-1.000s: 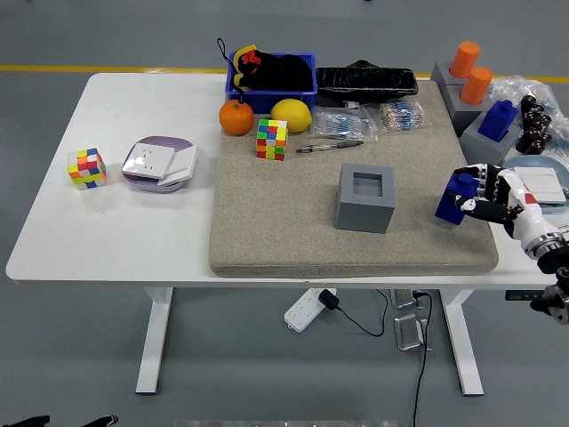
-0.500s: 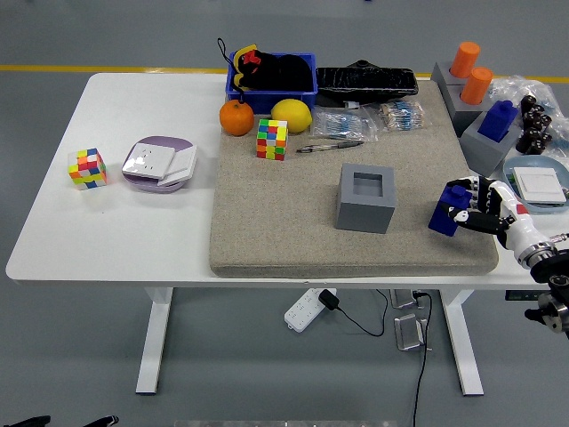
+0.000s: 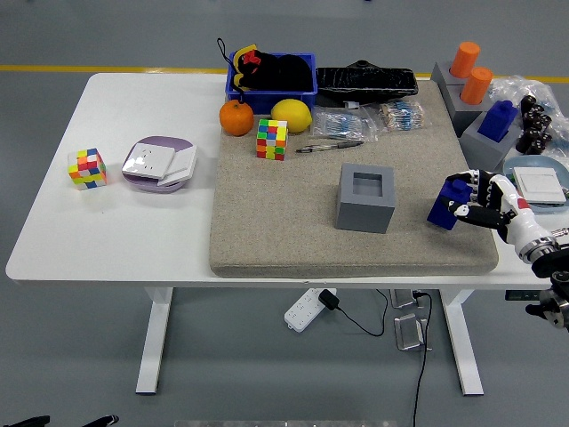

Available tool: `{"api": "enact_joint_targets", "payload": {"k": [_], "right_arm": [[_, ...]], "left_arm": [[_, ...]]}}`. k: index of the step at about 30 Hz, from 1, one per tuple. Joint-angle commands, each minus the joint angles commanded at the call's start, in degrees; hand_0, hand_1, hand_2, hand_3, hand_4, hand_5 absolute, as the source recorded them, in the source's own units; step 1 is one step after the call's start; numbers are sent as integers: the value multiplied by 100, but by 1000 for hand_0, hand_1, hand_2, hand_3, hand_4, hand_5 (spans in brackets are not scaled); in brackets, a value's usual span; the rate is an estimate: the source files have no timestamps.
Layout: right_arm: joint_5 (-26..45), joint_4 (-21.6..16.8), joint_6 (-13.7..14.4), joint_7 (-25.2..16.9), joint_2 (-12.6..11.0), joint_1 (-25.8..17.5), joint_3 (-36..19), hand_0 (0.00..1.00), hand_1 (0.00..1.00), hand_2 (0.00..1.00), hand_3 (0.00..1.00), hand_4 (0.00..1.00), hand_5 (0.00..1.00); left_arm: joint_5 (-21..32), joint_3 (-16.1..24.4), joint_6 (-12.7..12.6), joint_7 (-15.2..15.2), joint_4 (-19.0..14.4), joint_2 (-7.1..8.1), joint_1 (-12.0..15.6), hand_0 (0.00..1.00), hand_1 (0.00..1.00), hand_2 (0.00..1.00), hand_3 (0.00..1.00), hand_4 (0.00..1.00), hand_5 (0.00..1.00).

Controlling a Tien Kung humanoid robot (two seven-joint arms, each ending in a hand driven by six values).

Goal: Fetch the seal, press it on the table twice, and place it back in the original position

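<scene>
Since the earlier frame, your right hand (image 3: 484, 203) has kept the blue seal (image 3: 444, 203) low over the grey mat (image 3: 284, 213) near its right edge, fingers closed around it; rigid and light, grip its upper body

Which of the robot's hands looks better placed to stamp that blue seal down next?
The right hand: its fingers already wrap the blue plastic seal over the grey felt mat. Only the left hand's fingertips are in view, at the bottom left edge.
</scene>
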State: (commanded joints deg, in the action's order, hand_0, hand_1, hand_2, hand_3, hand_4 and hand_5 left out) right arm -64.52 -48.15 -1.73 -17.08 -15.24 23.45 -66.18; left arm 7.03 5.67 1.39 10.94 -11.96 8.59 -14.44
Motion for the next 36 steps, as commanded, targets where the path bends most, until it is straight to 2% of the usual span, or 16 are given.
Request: {"api": "enact_joint_targets", "payload": {"k": [7,13,24,36], "right_arm": [[86,-633,-21,53,-71,155,7,564,432,439,457,676,2],[211,-935,-42,82,-6,340,159,562,428,437,451,680,2],[419,-916,-185,173,162,779,674,559,428,436,451,684,2],[528,-867,-370,264,187,993,1294,555,424,435,450,687,2]], "left_arm": [[-10,17,0,7,3,16,8,814,785,765,800,681,416],[-1,5,-5,3,-1,29,0,813,786,765,800,682,417],[33,-12,-4,-4,-10,64,-18,814,785,765,801,684,419],[9,9,-1,9,-2,91,-18,814,786,764,801,685,418]]}}
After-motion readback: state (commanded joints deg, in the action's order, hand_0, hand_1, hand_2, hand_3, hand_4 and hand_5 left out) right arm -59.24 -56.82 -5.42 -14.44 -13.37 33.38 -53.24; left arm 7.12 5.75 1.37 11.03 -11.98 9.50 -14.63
